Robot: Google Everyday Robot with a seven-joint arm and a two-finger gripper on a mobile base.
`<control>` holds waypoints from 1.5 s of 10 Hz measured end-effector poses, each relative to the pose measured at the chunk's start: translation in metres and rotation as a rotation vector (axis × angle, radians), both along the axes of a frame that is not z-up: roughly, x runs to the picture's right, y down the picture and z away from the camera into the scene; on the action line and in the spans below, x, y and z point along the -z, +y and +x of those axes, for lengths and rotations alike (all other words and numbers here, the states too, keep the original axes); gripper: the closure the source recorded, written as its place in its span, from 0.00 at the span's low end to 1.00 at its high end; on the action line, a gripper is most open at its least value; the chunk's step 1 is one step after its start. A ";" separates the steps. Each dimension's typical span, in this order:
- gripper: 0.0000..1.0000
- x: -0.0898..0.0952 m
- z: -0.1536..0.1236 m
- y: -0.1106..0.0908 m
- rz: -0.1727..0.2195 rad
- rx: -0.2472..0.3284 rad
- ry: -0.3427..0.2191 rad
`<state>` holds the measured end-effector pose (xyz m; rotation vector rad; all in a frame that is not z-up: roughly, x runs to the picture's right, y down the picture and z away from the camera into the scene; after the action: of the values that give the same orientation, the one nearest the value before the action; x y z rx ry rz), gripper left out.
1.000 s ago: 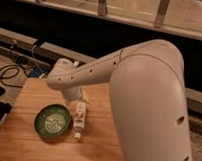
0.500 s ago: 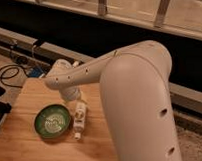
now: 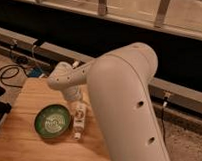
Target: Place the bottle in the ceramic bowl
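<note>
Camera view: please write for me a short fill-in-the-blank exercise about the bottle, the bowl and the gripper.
1. The bottle lies on its ____, not upright.
2. It is ____ the ceramic bowl, not inside it.
3. The gripper is at the bottle's far end, above the ____ table.
Missing words: side; outside; wooden.
</note>
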<state>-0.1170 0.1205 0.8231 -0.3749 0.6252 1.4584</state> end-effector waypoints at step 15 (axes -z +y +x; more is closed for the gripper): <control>1.00 -0.013 0.019 0.015 -0.026 -0.053 -0.003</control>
<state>-0.0980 0.1352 0.8362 -0.4164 0.6360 1.5008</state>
